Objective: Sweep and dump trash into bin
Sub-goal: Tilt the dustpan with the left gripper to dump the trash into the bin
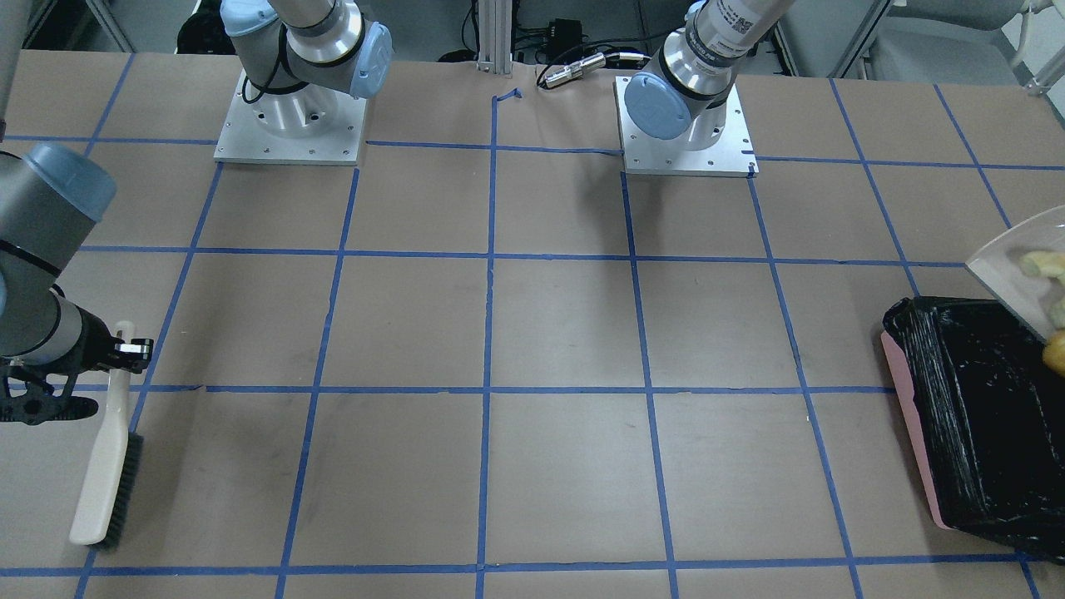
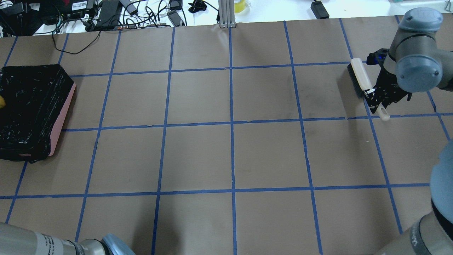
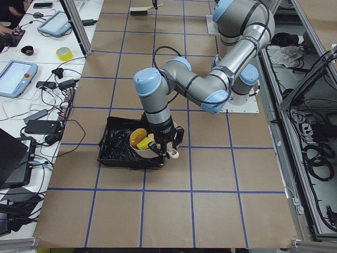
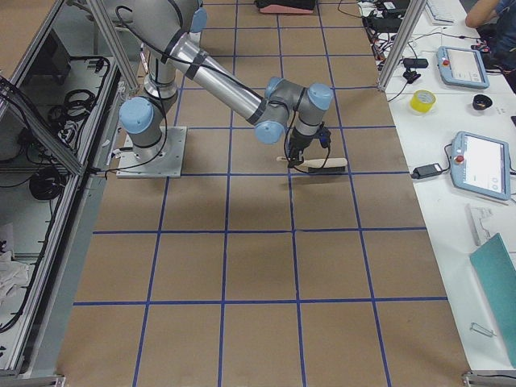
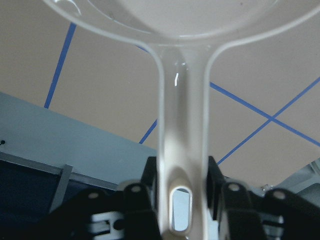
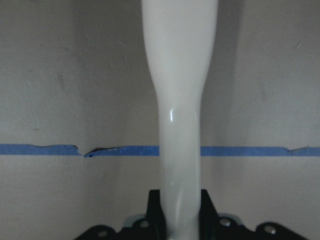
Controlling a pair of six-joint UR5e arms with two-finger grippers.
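My left gripper is shut on the handle of the beige dustpan and holds it tilted over the bin, a pink container lined with a black bag. At the front view's right edge the pan carries the pale rind slice, the yellow-green sponge wedge and the orange-brown lump, at its lower lip above the bin. My right gripper is shut on the handle of the black-bristled brush, far from the bin.
Brown paper with a blue tape grid covers the table. The two arm bases stand at the robot's edge. Cables and devices lie beyond the far edge. The brush is held just above the table, near its left end in the front view.
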